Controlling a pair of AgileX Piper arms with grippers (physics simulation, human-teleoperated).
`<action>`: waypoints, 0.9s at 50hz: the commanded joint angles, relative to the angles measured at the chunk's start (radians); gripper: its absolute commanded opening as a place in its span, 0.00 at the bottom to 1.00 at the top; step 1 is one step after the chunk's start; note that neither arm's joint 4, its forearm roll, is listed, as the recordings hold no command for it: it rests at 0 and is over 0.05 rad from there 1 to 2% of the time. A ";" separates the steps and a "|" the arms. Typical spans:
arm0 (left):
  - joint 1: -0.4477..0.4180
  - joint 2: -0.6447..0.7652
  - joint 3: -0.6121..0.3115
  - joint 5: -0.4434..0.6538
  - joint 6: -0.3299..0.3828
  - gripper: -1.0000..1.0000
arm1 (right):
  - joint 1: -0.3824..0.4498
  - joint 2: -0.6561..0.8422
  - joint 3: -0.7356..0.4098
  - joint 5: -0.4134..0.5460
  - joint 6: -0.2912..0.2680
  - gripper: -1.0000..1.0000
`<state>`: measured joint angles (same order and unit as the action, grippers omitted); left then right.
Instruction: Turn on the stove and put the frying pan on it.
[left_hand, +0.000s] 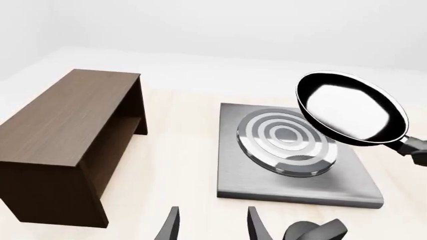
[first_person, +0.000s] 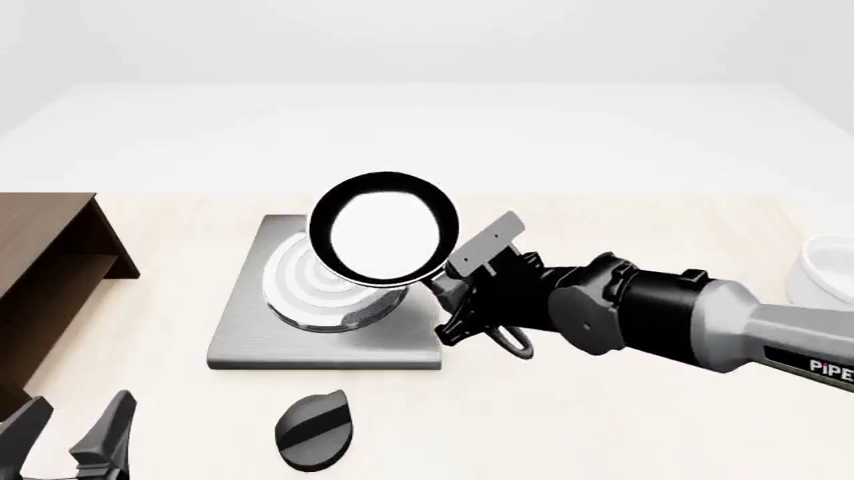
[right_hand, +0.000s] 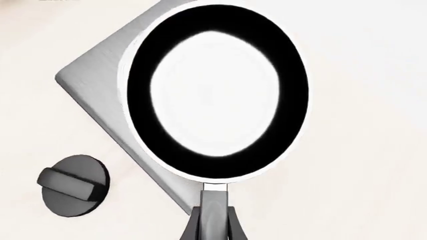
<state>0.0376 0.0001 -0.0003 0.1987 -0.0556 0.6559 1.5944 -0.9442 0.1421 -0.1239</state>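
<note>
Right pincer (first_person: 461, 295) clamps the frying pan (first_person: 384, 229), which hides part of the stove (first_person: 254, 330); left pincer (first_person: 67, 430) apart.

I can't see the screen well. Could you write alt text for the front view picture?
A robot arm reaching in from the right holds a black frying pan by its handle in its right end effector, above the round burner of a flat grey stove. A black knob lies on the pale table nearer the camera, the left end effector is open at lower left, and a brown cabinet stands at the left edge.
</note>
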 joint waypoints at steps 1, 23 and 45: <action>0.002 0.000 0.000 -0.002 0.000 1.00 | 0.035 0.023 -0.058 -0.006 0.007 0.00; 0.005 0.000 -0.001 -0.004 -0.003 1.00 | 0.061 0.159 -0.153 -0.031 0.010 0.00; 0.008 0.000 0.000 -0.007 -0.010 1.00 | 0.076 0.260 -0.221 -0.041 -0.008 0.00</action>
<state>0.0449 0.0001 -0.0003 0.1926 -0.0636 0.7277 1.8232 -1.1172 0.1156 -0.1364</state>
